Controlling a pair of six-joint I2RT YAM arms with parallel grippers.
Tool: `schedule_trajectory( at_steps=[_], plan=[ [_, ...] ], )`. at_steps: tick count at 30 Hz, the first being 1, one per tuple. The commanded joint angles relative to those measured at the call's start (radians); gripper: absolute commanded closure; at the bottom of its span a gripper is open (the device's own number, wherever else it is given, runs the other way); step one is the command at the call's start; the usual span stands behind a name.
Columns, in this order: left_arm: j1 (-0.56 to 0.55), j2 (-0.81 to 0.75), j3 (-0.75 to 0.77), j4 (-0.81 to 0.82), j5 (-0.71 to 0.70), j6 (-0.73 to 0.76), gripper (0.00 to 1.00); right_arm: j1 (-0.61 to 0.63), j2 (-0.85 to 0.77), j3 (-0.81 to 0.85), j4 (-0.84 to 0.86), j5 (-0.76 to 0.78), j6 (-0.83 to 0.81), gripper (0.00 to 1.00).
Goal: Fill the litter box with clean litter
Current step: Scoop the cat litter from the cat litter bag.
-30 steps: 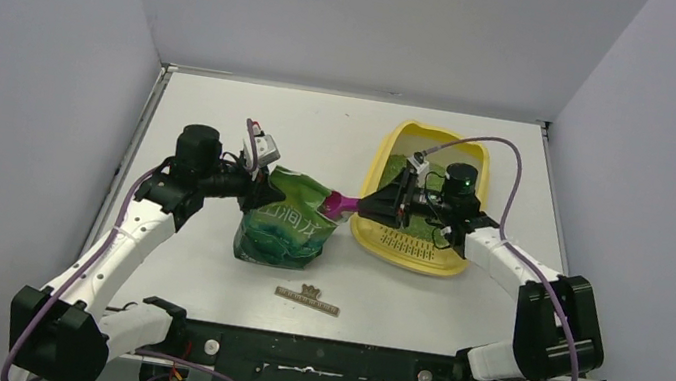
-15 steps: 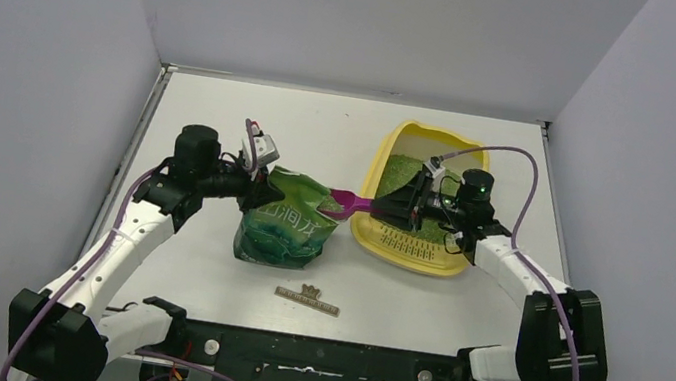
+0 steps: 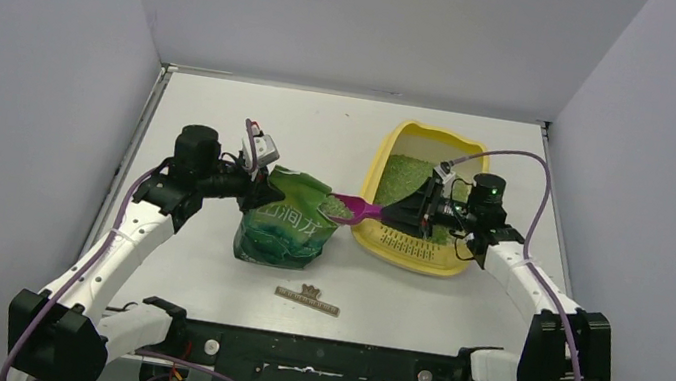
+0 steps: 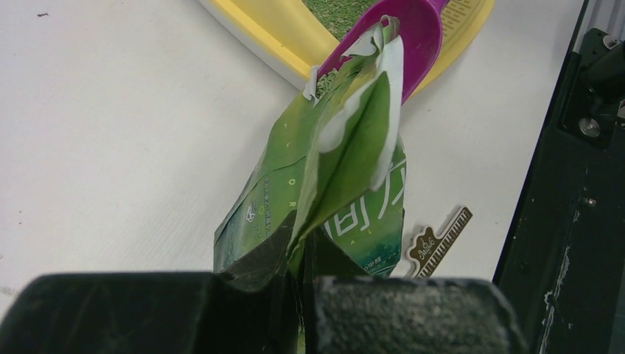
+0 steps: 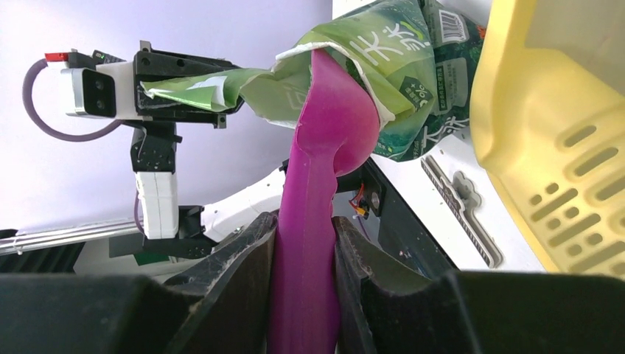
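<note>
Step in hand, as judged: carrying a scoopful across to the pale yellow rectangular plastic litter box [image 3: 377,240], whose floor was partly covered by fine light-green clean litter [image 3: 405,175]. The magenta plastic scoop [image 5: 324,147] lay with its bowl at the mouth of the glossy green printed pouch [image 3: 283,228], with granules showing in the bowl.

To do it well, the bowl should travel level, clear the pouch's torn lip and cross the yellow rim before tipping. The pouch mouth needs holding upright.

The right hand [image 5: 306,243] was partly closed, both fingers clamped on the scoop's handle. The left hand [image 4: 302,265] was fully closed, pinching the pouch's top edge. The litter box sat on the white desk [image 3: 322,138], just beside the pouch.
</note>
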Motion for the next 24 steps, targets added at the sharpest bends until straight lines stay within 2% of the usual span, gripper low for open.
schedule_trajectory(
  at_steps=[1, 18, 24],
  plan=[
    [-0.001, -0.020, 0.025, 0.046, 0.001, 0.008, 1.00, -0.008, -0.044, 0.035, -0.059, -0.067, -0.074, 1.00],
    [-0.001, -0.013, 0.024, 0.052, 0.005, 0.003, 1.00, -0.060, -0.057, 0.034, -0.059, -0.101, -0.109, 1.00],
    [-0.002, -0.013, 0.024, 0.054, 0.007, 0.001, 1.00, -0.073, -0.056, 0.017, 0.025, -0.110, -0.063, 1.00]
  ],
)
